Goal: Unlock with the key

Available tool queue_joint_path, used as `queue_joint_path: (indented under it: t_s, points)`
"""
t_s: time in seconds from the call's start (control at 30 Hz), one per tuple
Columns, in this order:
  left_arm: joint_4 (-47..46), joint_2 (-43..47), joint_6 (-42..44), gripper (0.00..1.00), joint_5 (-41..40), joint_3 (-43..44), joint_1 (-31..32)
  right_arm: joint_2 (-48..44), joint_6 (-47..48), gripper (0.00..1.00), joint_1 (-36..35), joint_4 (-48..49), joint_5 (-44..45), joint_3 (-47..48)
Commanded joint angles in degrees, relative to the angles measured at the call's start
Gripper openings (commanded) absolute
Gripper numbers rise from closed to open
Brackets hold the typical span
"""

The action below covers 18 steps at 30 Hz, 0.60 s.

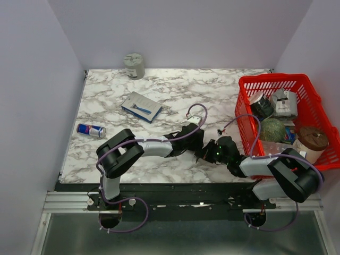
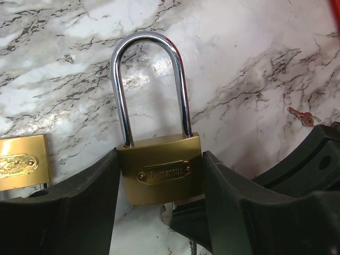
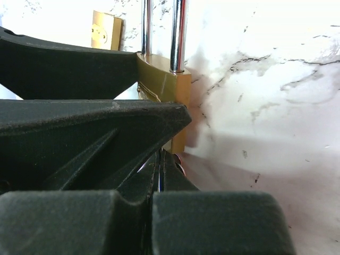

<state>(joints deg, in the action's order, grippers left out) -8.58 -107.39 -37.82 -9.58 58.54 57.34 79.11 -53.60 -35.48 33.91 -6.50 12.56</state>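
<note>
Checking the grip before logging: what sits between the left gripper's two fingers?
The brass padlock, its body touching both fingers of the left gripper; seen plainly in the left wrist view.

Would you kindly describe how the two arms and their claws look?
The left arm and right arm are pale grey, with rounded black joints and pale purple cables looping alongside; a green light glows near the right wrist. The left claw and right claw have thick, matt black, grainy fingers.

Bare tabletop (image 2: 255, 64) beyond padlock (image 2: 159, 172) shackle; second padlock (image 2: 21, 162) just beside; red basket (image 1: 272, 78) blocks right side.
</note>
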Motion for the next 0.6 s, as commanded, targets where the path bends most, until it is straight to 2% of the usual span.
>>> queue_joint_path:
  t_s: [0.0, 0.13, 0.3, 0.57]
  points:
    - [4.2, -3.7, -4.4, 0.11, 12.9, -4.8, 3.1, -1.1, 0.6, 0.01, 0.3, 7.5, 5.5, 0.1]
    - [1.6, -0.9, -5.7, 0.00, 12.4, -7.1, 2.9, -3.9, -0.3, 0.01, 0.4, 6.3, 6.2, -1.0]
    - [-4.2, 7.1, -8.8, 0.00, 12.0, -13.2, 1.7, -10.5, 0.5, 0.01, 0.4, 3.8, 8.3, -2.4]
    - [-12.7, 17.1, -13.1, 0.00, 12.3, -20.2, 0.2, -25.2, 6.0, 0.01, 0.4, -7.8, 8.4, -1.1]
